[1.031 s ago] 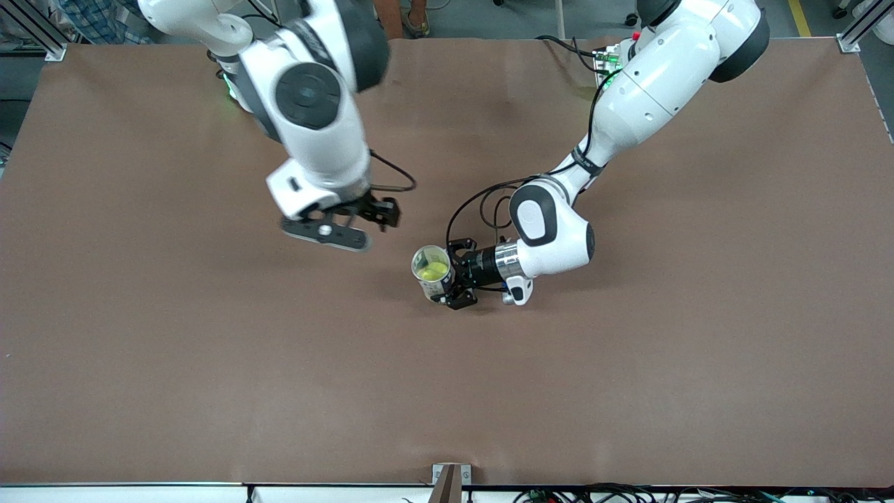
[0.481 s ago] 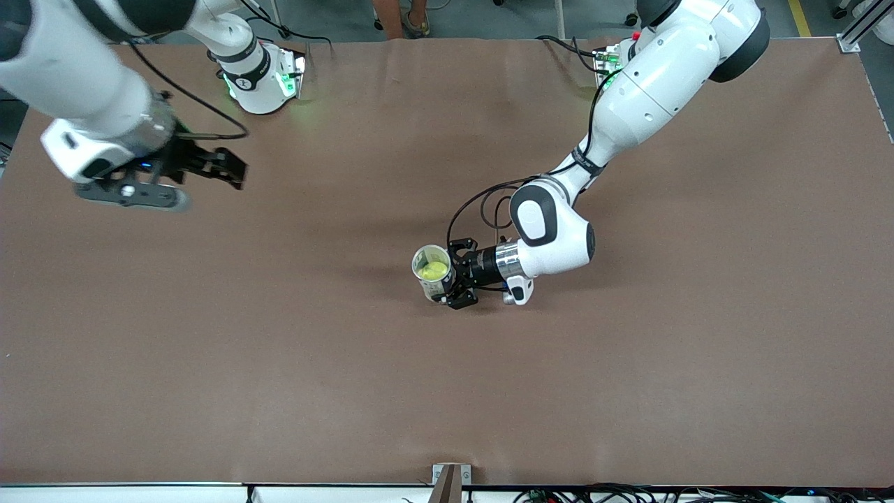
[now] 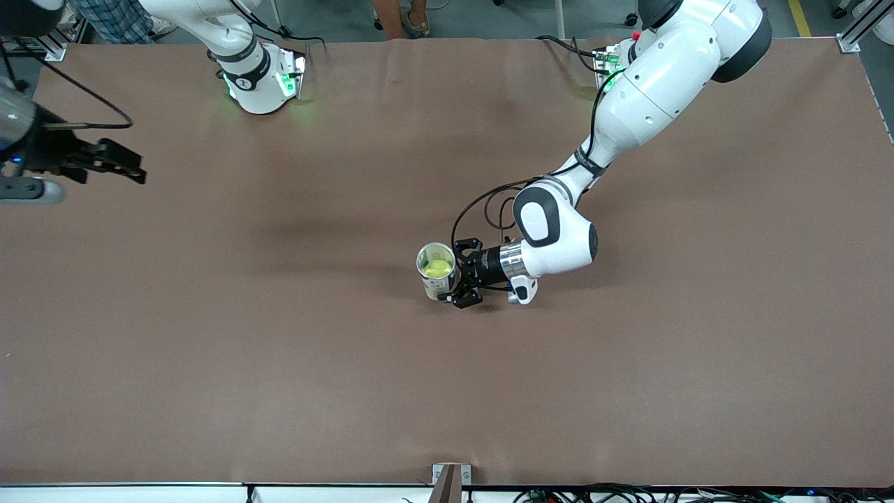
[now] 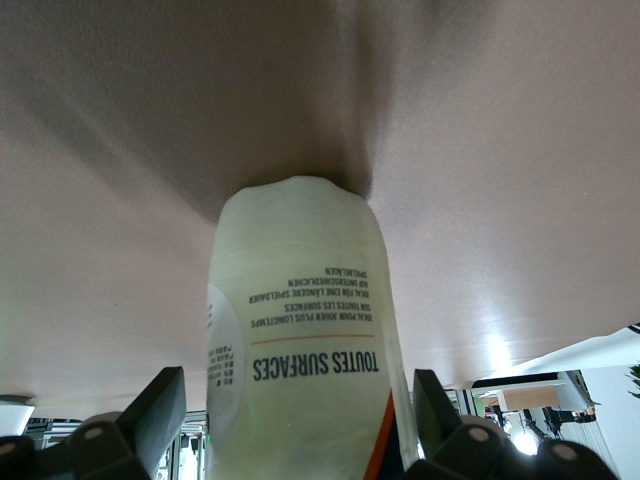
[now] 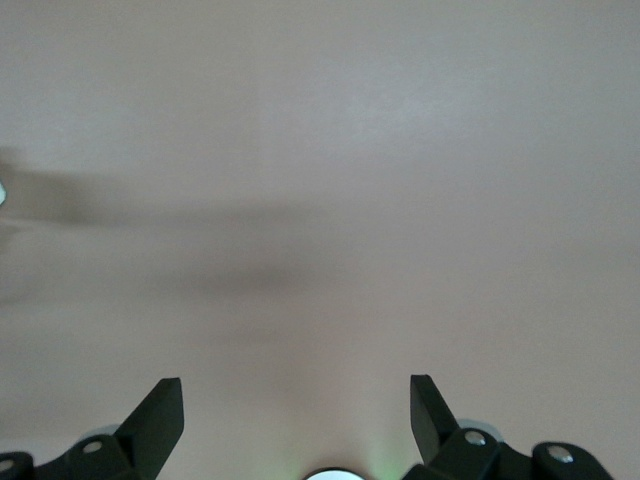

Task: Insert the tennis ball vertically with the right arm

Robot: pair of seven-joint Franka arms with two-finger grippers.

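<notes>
1. Right hand (image 3: 129, 171) has swung away since a second ago: it was over mid-worktop just beside the can, now it is up over the right arm's end of the worktop, at the edge of the front view. Left hand and can have barely shifted.
2. Tennis ball (image 3: 437, 267) sits inside the can (image 3: 438, 271), yellow-green, visible through the can's open top.
3. Can stands upright on the worktop (image 3: 279, 363), roughly mid-worktop. The left wrist view shows its pale printed wall (image 4: 300, 330) filling the space between the fingers.
4. Left hand (image 3: 454, 281) lies low and level at the can, reaching in from the left arm's end. Its fingers (image 4: 155, 410) flank the can on both sides, spread wide. Whether the pads actually press on the wall: cannot tell.
5. Right hand is released, nothing in it. The right wrist view shows both fingers (image 5: 160, 415) wide apart with only bare worktop (image 5: 320, 150) under them.
6. Right arm's base (image 3: 260, 84) stands at the worktop's edge farthest from the front camera, green lights on.
7. Black cable (image 3: 489, 202) loops off the left arm's wrist, above the can in the front view.
</notes>
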